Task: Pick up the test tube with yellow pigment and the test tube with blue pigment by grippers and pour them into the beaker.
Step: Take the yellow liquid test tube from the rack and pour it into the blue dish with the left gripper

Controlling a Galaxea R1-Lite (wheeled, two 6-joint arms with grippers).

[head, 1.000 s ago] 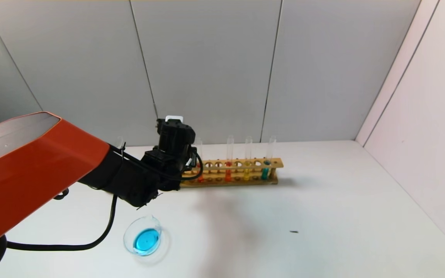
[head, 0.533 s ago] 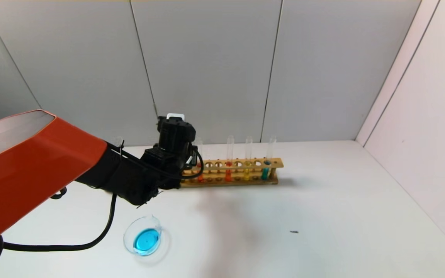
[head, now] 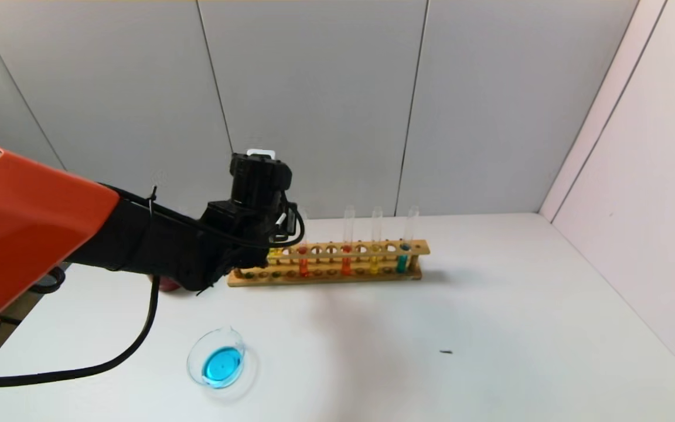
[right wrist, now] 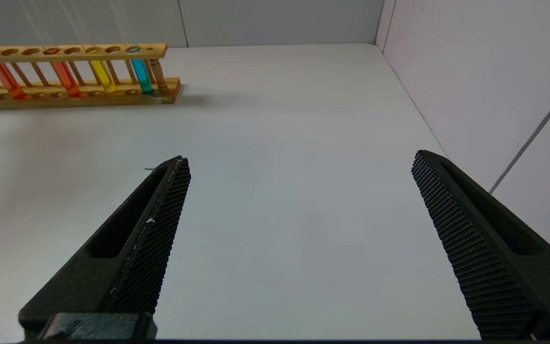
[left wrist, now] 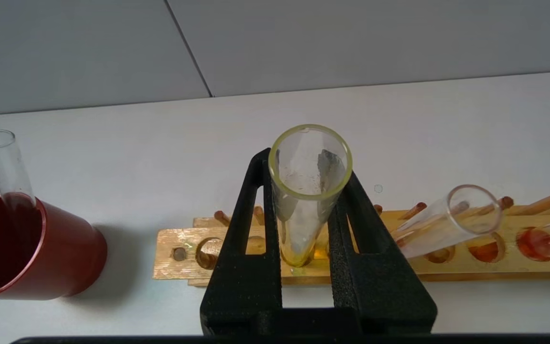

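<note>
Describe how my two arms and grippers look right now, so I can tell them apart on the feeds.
The left arm has an orange shell, then a black wrist section with black cables tied along it. The left gripper has smooth black fingers and a white label on its black body. The right gripper shows two black tapered fingers with cross-hatched pads; its arm is out of view.

wooden tube rack (head: 337,271) on white table (head: 490,328), dark red cup (left wrist: 26,253) beside rack's end, orange-red tubes (head: 346,258)

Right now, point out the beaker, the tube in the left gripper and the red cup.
beaker (head: 218,364): head view, on its blue liquid.
test tube with yellow pigment (left wrist: 303,210): left wrist view, on its glass wall between the fingers.
red cup (left wrist: 60,253): left wrist view, on its outer wall.
</note>
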